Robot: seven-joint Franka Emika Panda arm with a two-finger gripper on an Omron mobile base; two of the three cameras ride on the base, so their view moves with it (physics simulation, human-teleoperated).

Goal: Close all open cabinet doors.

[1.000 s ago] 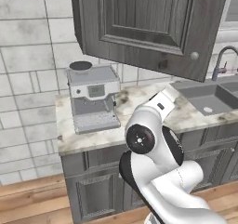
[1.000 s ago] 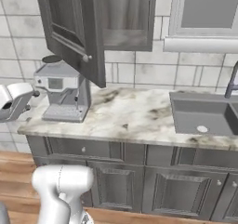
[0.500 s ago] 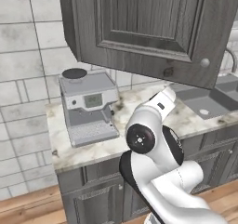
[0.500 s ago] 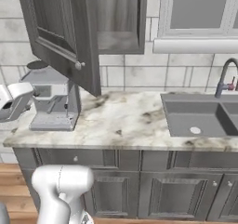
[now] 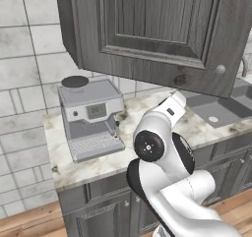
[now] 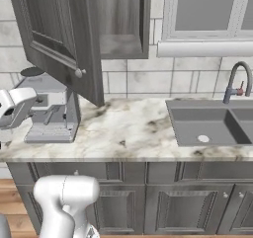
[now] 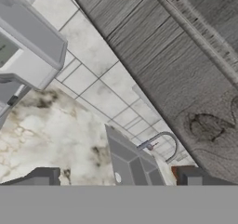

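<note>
Dark grey cabinet door (image 6: 54, 34) wide open

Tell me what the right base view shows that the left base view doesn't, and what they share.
Right base view alone: the open cabinet's bare inside shelf, the window above the sink, the curved faucet, and the base cabinets along the whole counter front.

Left base view alone: the open cabinet door face-on with its framed panel, and the coffee machine's front display.

Both: that open door with its round silver knob, the coffee machine, the marble counter, the sink and the white arm.
</note>
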